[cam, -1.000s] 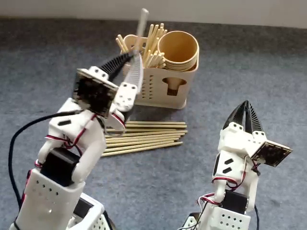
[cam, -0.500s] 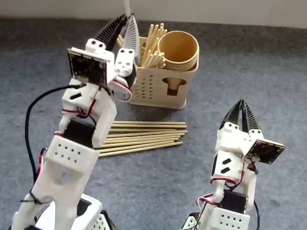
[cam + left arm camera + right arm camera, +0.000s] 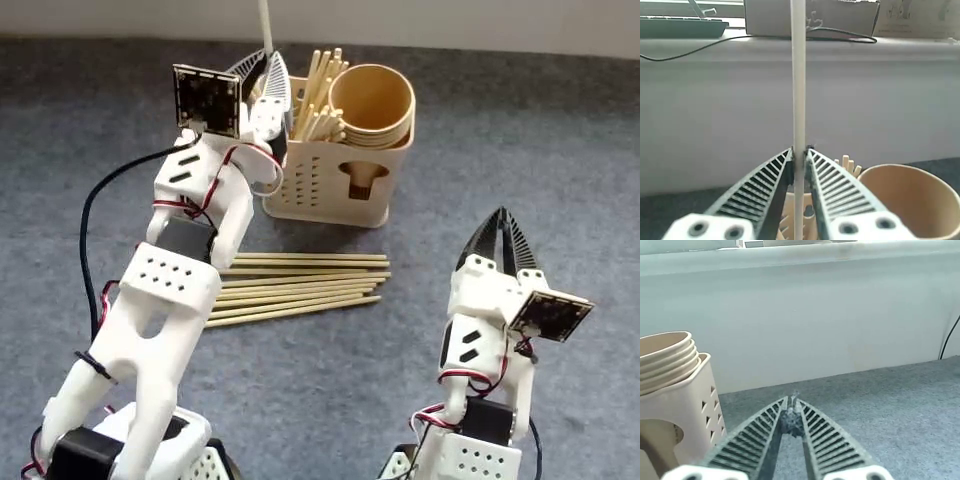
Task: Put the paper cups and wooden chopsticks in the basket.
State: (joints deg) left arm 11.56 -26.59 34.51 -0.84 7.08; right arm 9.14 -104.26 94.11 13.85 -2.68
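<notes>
A cream basket (image 3: 335,175) stands at the back of the grey carpet, holding stacked paper cups (image 3: 372,102) on one side and a bunch of wooden chopsticks (image 3: 318,92) on the other. My left gripper (image 3: 266,62) is above the basket's chopstick side, shut on one upright chopstick (image 3: 265,22); in the left wrist view the chopstick (image 3: 798,100) stands pinched at the left gripper (image 3: 799,155), with a cup rim (image 3: 912,192) beside it. Several chopsticks (image 3: 300,286) lie flat in front of the basket. My right gripper (image 3: 503,228) is shut and holds nothing, to the right of them.
A pale wall (image 3: 840,315) runs behind the carpet. The basket (image 3: 675,410) with its cups (image 3: 667,357) stands off to one side in the right wrist view. Bare carpet (image 3: 540,140) lies right of the basket.
My left arm has lowered slightly and swung toward the basket, bringing the held chopstick from a tilt to upright over the chopstick compartment. The right arm has barely shifted.
</notes>
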